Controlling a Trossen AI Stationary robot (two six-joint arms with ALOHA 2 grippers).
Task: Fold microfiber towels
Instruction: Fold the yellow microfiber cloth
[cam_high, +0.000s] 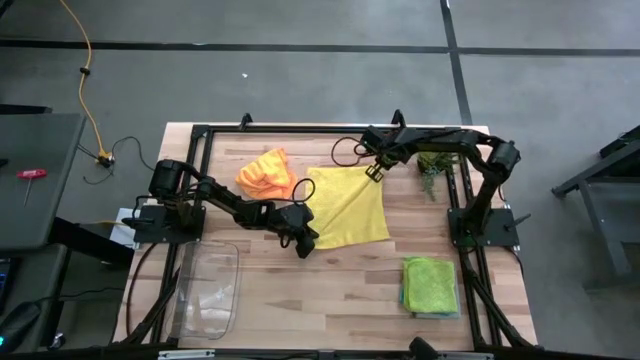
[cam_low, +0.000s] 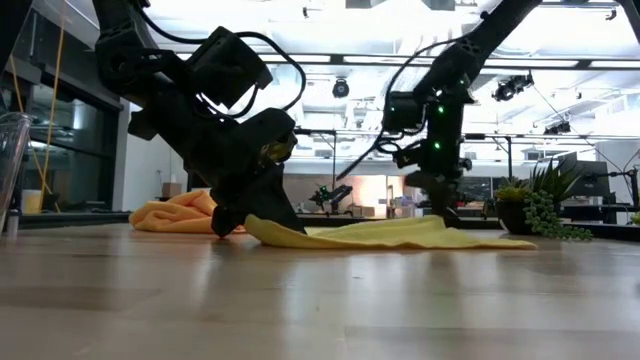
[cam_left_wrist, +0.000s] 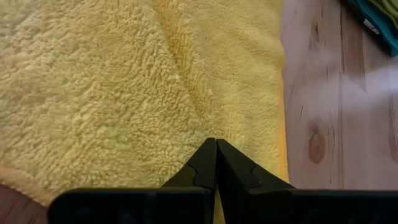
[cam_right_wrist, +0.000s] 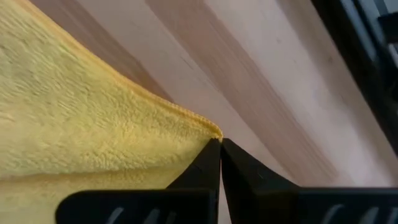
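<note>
Two grippers pinching opposite corners of yellow towel (cam_high: 349, 207), spread flat mid-table. Left gripper (cam_high: 307, 240) clamping near corner, fingers (cam_left_wrist: 208, 163) closed tight on cloth edge. Right gripper (cam_high: 376, 171) clamping far corner beside plant (cam_high: 432, 170), jaws closed on corner tip in right wrist view. Judging fold not yet started on this one. Sitting already folded near right front: lime green towel (cam_high: 431, 282) stacked over teal towel (cam_high: 408, 300). Lying crumpled, still awaiting folding: orange towel (cam_high: 266, 173). Grey towel not showing anywhere. Standing unused at left front: clear tray (cam_high: 208, 290).
</note>
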